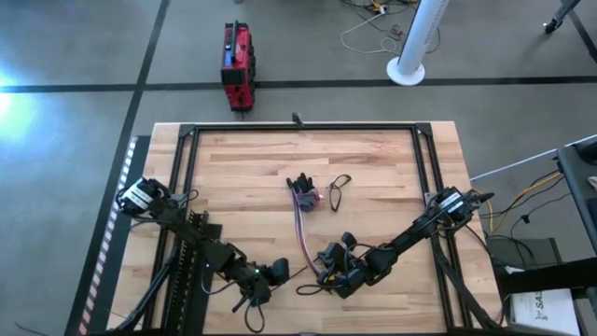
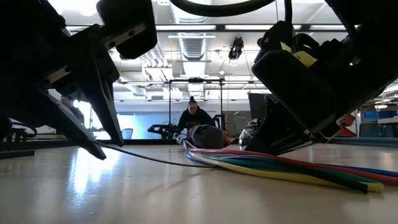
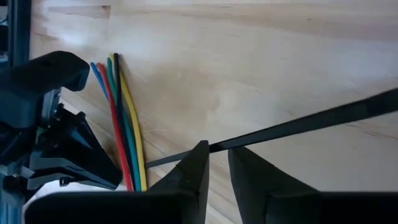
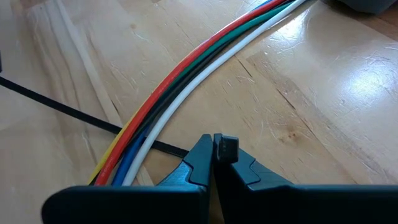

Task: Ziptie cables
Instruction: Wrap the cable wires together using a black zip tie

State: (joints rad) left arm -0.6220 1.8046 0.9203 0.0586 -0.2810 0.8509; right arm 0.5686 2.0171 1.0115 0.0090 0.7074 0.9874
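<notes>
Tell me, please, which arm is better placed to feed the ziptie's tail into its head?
Left, probably: the left gripper is open at the ziptie's strap, while the right gripper holds the head end under the cables.

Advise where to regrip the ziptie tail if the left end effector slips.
Probably the bare strap of the ziptie just left of the cables, coming from above: it lies flat and thin there, clear of the wires. The right end effector pinches the head end, so keep the left end effector on its own side.

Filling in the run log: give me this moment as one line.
left gripper: open at ziptie | right gripper: shut on ziptie head | ziptie: passes under cables | table: near edge
</notes>
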